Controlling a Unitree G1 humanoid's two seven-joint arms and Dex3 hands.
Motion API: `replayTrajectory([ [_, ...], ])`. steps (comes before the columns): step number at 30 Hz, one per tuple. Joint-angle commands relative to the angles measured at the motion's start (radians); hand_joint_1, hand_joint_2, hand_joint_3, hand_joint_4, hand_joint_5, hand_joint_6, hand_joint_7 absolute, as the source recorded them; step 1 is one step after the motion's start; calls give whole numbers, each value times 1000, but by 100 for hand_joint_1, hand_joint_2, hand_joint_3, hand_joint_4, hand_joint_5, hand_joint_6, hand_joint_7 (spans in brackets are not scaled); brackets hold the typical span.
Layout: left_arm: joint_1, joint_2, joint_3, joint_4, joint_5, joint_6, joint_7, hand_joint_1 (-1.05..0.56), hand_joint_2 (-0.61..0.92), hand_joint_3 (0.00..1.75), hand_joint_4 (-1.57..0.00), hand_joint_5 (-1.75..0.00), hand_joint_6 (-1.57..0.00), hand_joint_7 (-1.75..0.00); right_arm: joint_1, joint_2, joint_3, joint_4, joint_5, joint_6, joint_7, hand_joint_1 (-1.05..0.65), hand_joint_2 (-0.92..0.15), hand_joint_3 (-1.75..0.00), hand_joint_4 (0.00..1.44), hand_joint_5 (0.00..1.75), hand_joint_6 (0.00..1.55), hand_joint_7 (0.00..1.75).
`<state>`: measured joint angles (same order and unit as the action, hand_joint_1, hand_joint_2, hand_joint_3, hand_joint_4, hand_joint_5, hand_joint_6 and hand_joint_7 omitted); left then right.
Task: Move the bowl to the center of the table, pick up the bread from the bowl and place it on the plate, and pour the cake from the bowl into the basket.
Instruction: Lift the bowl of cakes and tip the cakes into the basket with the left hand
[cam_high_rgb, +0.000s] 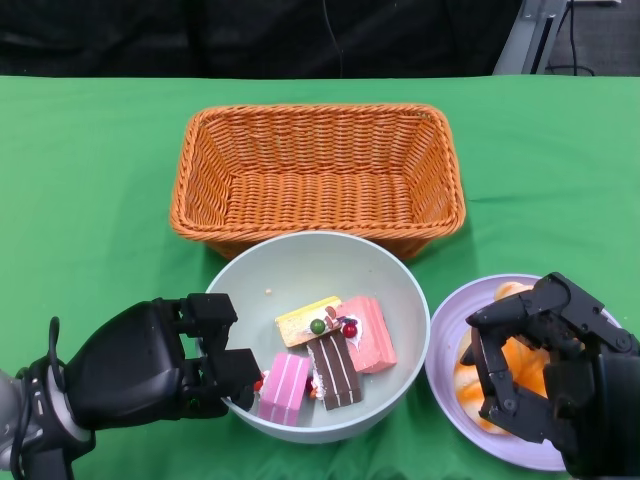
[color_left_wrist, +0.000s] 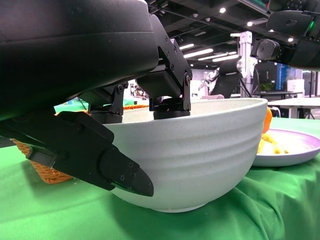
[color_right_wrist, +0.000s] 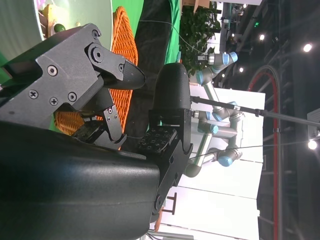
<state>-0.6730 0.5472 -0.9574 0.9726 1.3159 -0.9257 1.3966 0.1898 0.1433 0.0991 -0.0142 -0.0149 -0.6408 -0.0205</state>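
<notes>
Bowl (cam_high_rgb: 318, 335) sits mid-bench, just in front of the basket (cam_high_rgb: 317, 175), cake pieces (cam_high_rgb: 325, 357) inside. Left hand (cam_high_rgb: 150, 362) grips the bowl's near-left rim, fingers over the lip, thumb outside. Basket lies straight beyond the bowl, long axis crosswise, so the pour tips away. Right hand (cam_high_rgb: 545, 365) hovers over the plate (cam_high_rgb: 450, 345), right of the bowl, bread (cam_high_rgb: 505, 360) under it; grasp unclear.

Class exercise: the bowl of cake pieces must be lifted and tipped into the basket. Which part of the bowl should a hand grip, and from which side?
Probably the rim of the bowl on the robot's left, where the left hand already pinches it with fingers over the lip and under the wall. The rim is thin and open there; the plate crowds the right side, and the basket lies straight behind for tipping.
</notes>
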Motion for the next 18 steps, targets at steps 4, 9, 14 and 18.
replayTrajectory([
  [4,-13,4,1,15,-10,-3,39,-5,81,0,-74,-163,-70,-156,4,-5,-8,-4,-4,-4,-7,-7,-53,-97,78,151,77,116],
  [9,-16,-9,12,18,-22,-8,61,-5,83,1,-77,-157,-80,-129,5,-7,-5,-7,0,-3,-2,-7,-52,-98,78,150,77,116],
  [14,-17,-21,37,19,-51,-28,95,-3,87,4,-81,-150,-85,-118,7,-8,-5,-11,-1,5,-3,-7,-52,-99,78,150,76,116],
  [18,-12,-27,71,16,-89,-71,129,3,55,81,-83,-156,-75,-142,3,-6,-10,-5,-9,1,-10,-7,-51,-99,77,150,77,115],
])
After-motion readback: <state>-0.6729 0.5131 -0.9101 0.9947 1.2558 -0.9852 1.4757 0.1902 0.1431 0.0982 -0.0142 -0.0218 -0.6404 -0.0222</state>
